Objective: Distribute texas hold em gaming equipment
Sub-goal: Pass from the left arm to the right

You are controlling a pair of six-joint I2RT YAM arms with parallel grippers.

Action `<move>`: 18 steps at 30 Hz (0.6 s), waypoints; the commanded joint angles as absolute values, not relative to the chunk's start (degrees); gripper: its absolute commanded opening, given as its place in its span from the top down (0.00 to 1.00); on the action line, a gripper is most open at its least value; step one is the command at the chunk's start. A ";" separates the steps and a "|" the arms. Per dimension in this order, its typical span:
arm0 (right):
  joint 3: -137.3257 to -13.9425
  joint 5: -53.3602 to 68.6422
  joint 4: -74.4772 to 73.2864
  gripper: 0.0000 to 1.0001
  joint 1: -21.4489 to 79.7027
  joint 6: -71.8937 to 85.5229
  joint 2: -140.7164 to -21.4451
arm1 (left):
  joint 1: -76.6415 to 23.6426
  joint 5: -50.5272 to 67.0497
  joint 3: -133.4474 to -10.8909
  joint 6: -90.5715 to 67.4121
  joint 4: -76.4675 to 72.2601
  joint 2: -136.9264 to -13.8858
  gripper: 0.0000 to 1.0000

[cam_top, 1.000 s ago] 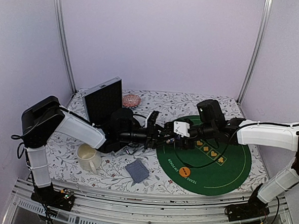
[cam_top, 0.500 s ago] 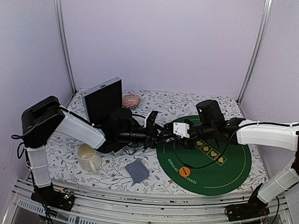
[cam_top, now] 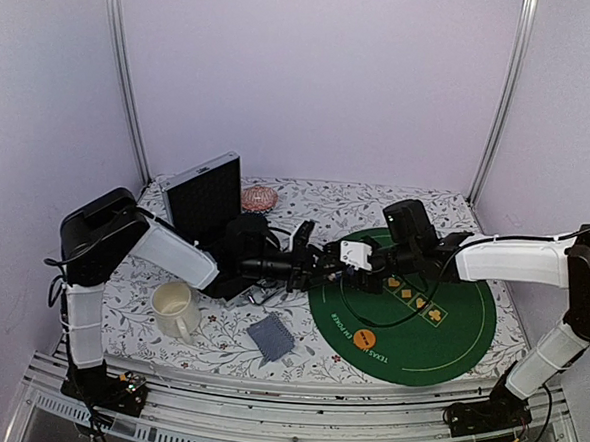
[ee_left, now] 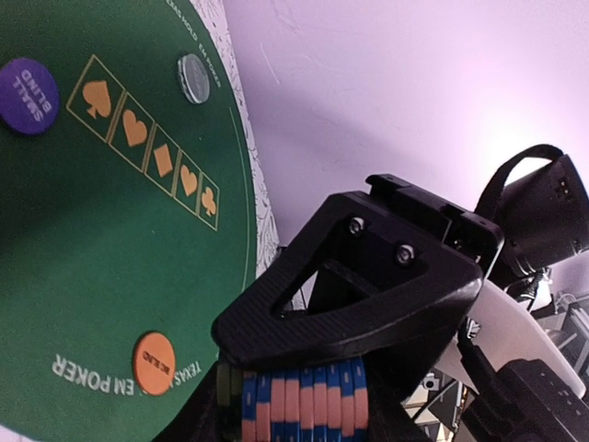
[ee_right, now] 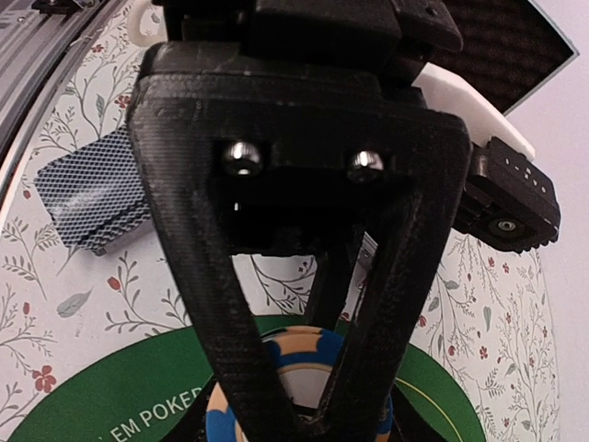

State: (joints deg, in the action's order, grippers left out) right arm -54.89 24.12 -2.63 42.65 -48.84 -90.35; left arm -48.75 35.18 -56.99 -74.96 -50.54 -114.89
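Note:
A stack of blue-and-orange striped poker chips (ee_left: 299,405) sits edge-on between the fingers of my left gripper (cam_top: 310,265), which is shut on it above the left edge of the green poker mat (cam_top: 448,336). My right gripper (cam_top: 338,262) meets it from the right. One of its fingers (ee_left: 350,295) lies on the stack's rim, and the chips (ee_right: 317,354) show between its jaws. An orange disc (cam_top: 365,339) lies on the mat's near side. A purple disc (ee_left: 28,83) and a clear disc (ee_left: 194,77) lie further along the mat. Grey-blue cards (cam_top: 271,336) lie on the cloth.
A cream mug (cam_top: 173,307) stands at the front left. A black box (cam_top: 204,197) leans at the back left, with a pink striped round object (cam_top: 259,197) beside it. Both arms cross the table's middle. Metal posts stand at the back corners.
Both arms have shifted slightly while the grippers stay together over the mat's left edge. The left arm's shoulder has turned a little and the right gripper has edged left.

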 commanded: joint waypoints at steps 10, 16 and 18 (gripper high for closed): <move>-61.26 28.01 4.65 0.87 35.97 -48.52 -104.24 | -43.09 32.69 -77.96 -62.59 -30.44 -131.49 0.93; -69.85 28.83 1.22 0.88 34.38 -49.19 -112.75 | -41.54 31.71 -87.94 -62.89 -25.80 -138.00 0.93; -73.15 28.60 -0.29 0.88 34.19 -49.67 -115.18 | -41.21 30.83 -90.42 -62.73 -23.37 -139.38 0.92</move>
State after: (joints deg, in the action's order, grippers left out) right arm -66.28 23.20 0.56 32.86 -50.37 -111.74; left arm -42.44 36.60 -85.56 -65.49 -29.41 -136.03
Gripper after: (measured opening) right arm 0.412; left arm 0.365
